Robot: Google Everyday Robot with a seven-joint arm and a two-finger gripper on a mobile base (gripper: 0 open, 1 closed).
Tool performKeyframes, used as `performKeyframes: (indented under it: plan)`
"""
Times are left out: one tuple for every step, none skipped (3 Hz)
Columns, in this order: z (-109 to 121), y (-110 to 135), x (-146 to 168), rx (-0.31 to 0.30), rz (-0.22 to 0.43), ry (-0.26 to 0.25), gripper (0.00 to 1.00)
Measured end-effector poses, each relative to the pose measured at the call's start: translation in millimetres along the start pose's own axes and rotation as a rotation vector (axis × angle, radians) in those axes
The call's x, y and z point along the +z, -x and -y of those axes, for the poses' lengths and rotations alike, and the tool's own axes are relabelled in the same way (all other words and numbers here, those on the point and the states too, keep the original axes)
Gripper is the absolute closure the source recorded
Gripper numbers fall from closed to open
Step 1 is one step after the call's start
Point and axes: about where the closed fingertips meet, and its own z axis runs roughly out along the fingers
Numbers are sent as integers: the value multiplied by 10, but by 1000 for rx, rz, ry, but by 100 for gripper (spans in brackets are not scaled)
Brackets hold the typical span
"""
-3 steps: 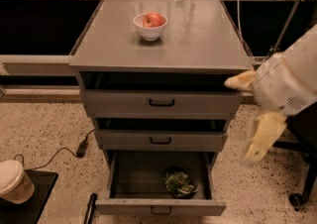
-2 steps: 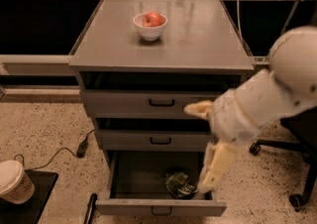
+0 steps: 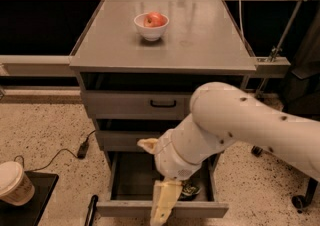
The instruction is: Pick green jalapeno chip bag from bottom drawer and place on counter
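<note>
Hand: the hand (image 3: pixel 158 181) hangs at the end of the white arm (image 3: pixel 235 120), which reaches in from the right, and it sits over the front of the open bottom drawer (image 3: pixel 212 209).
Hand state: the two yellowish fingers are spread wide. One pokes left in front of the middle drawer (image 3: pixel 120 140) and the other points down across the bottom drawer's front edge. Nothing is held between them.
Green jalapeno chip bag: the green jalapeno chip bag (image 3: pixel 190 189) lies on the floor of the bottom drawer, right of centre and near the front, just beside the lower finger.
Bag's heading: only a small green and dark corner shows past the hand, so I cannot tell its long axis or which way it points.
Bottom drawer: pulled out, with a dark interior.
Top drawer: the top drawer (image 3: pixel 130 105) is shut and has a black handle (image 3: pixel 163 103).
Counter: the grey counter (image 3: pixel 205 40) carries a white bowl (image 3: pixel 151 28) holding a red apple (image 3: pixel 155 18), towards the back and left of centre.
Floor: a paper cup (image 3: pixel 15 183) stands at lower left, and a cable (image 3: pixel 55 156) runs towards the cabinet.
</note>
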Motion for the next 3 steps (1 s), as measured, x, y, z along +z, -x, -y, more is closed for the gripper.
performKeyframes:
  plan:
    - [-9,-105,89,21,-52,-20,0]
    - [-45,-577,563,93,-166,-27,0]
    - [169,-1141,1088,146,-250,-64,0]
